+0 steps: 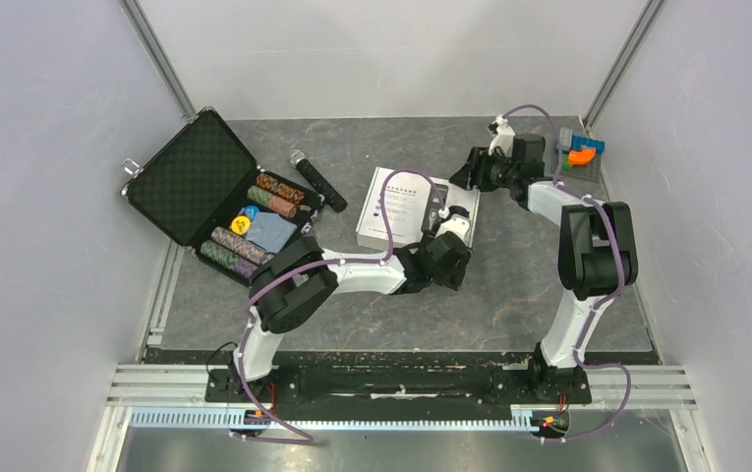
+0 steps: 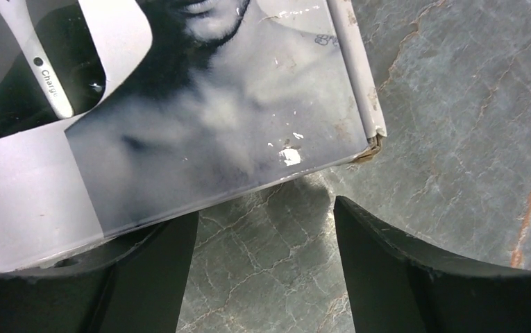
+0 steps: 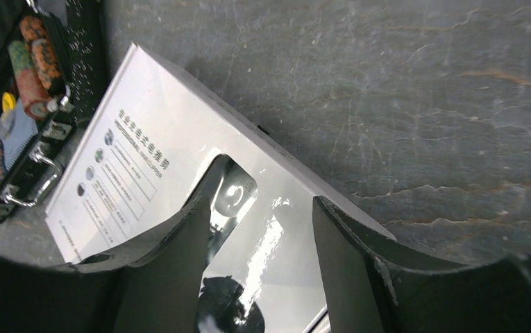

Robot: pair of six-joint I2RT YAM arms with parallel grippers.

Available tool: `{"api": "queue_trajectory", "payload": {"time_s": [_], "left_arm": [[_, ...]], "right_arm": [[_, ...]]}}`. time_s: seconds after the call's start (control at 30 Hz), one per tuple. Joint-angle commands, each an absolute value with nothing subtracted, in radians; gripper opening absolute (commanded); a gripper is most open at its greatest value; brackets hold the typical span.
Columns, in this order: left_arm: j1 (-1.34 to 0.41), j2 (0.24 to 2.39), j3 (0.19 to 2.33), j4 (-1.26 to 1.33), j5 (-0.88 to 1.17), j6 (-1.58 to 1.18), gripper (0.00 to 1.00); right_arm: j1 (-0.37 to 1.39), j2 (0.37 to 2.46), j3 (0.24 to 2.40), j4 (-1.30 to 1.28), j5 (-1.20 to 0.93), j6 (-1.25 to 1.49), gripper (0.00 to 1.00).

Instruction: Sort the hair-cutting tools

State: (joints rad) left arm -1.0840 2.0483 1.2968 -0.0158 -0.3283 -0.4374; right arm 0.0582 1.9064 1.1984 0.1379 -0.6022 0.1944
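Observation:
A white hair clipper box lies flat at the table's middle. Printed on its lid I see a dark clipper in the left wrist view and in the right wrist view. No comb attachments show in any view. My left gripper is open and empty, its jaws over bare table just off the box's near right corner. My right gripper is open and empty, its jaws hanging over the box's far right part.
An open black case with rows of poker chips stands at the back left; it also shows in the right wrist view. A black microphone lies between case and box. A grey tray with coloured pieces sits at the back right.

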Motion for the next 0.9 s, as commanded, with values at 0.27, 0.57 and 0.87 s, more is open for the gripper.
{"api": "queue_trajectory", "payload": {"time_s": [0.27,0.57,0.87], "left_arm": [[-0.926,1.809,1.416,-0.187,-0.181,-0.482,0.95],[-0.531,1.381,1.287,-0.403,-0.153,-0.482,1.00],[-0.411,0.863,1.065,-0.441,-0.402,-0.258,1.00]], "right_arm": [[-0.062,1.507,1.045,0.157,-0.576,0.276,0.63],[-0.128,1.118,0.821,0.106,-0.405,0.291,0.82],[-0.088,0.696,0.708,-0.087,0.171,0.185,0.98]]}}
